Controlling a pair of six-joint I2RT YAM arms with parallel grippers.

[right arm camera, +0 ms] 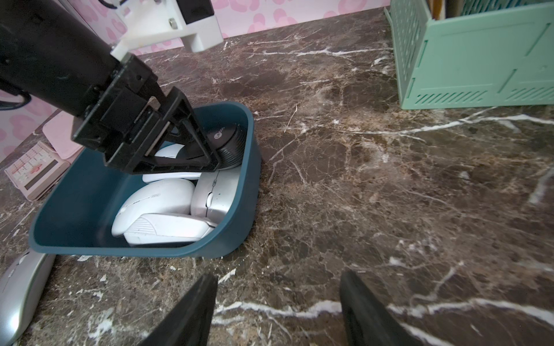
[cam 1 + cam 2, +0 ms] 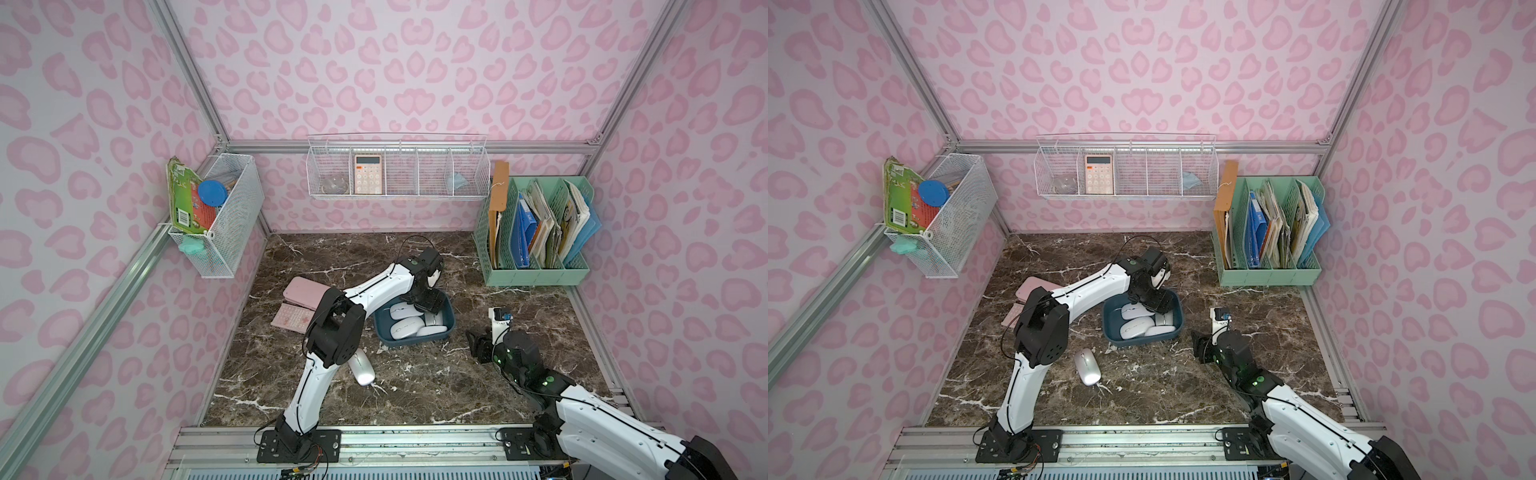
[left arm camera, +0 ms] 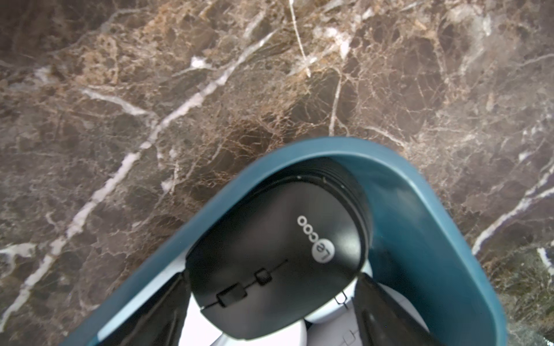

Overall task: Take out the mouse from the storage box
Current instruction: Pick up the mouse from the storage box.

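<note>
The dark blue storage box (image 2: 415,338) (image 2: 1142,340) (image 1: 144,248) sits mid-table with several white mice (image 2: 405,328) (image 1: 156,203) inside. A black mouse (image 3: 269,239) (image 1: 227,134) lies on top at the box's far end. My left gripper (image 2: 430,305) (image 2: 1156,303) (image 3: 271,278) reaches down into the box, one finger pressed against each side of the black mouse. A silver mouse (image 2: 362,370) (image 2: 1087,365) (image 1: 18,287) rests on the marble in front of the box. My right gripper (image 2: 478,343) (image 1: 278,277) hovers open over bare marble to the right of the box, holding nothing.
A flat pink case (image 2: 305,291) and a pink calculator (image 2: 291,318) lie left of the box. A green file rack (image 2: 536,270) stands at the back right. White wire baskets (image 2: 397,191) (image 2: 232,216) hang on the back and left walls.
</note>
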